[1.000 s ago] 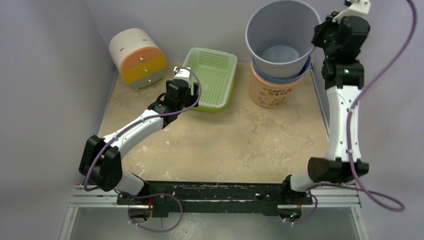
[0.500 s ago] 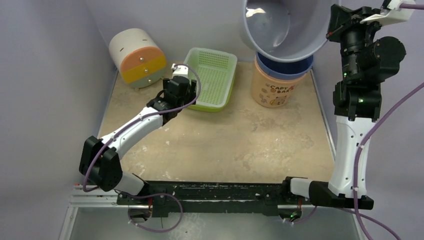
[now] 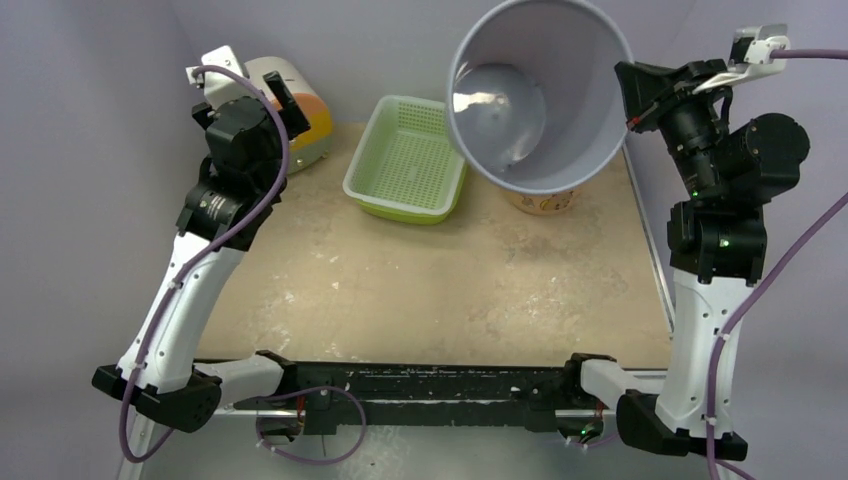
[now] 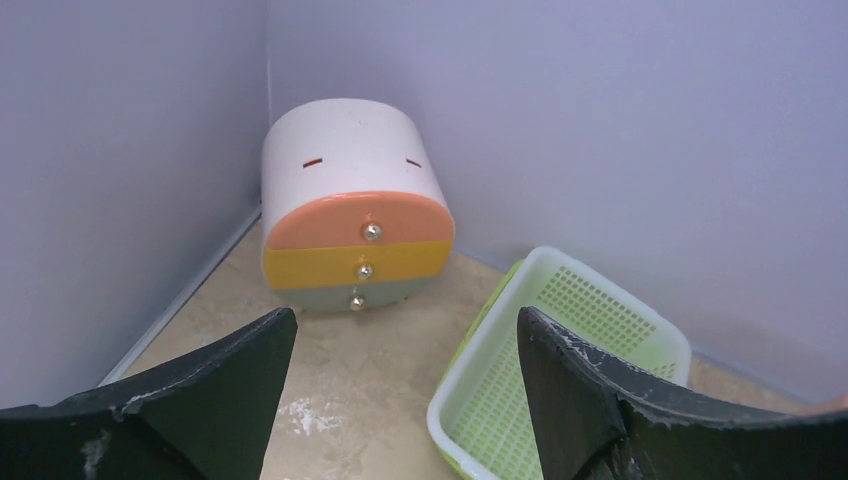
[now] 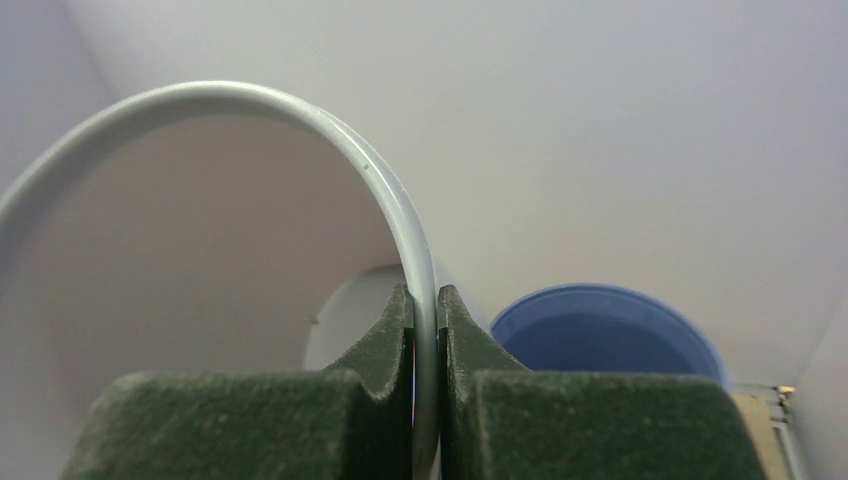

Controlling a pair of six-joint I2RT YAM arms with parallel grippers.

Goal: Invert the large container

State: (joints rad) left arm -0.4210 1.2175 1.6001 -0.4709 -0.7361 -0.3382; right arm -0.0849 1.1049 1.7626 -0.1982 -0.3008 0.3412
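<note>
The large grey container [image 3: 540,95] hangs in the air at the back right, tilted so its open mouth faces the camera and leftward. My right gripper [image 3: 632,118] is shut on its rim at the right side; in the right wrist view the fingers [image 5: 380,345] pinch the thin grey rim [image 5: 415,250]. My left gripper [image 3: 285,100] is raised at the back left, open and empty, well away from the container. In the left wrist view its fingertips [image 4: 250,365] frame the floor between the drawer box and the basket.
A green mesh basket [image 3: 408,160] sits at back centre. A white drawer box [image 3: 305,105] with orange and yellow fronts stands in the back left corner. A blue bowl [image 5: 605,340] sits on a tan cup [image 3: 545,202] under the lifted container. Purple walls close three sides.
The right arm lifted the grey container off the blue one and tipped its mouth toward the camera and left. The left arm rose from the basket's edge to the back left; the basket stayed in place.
</note>
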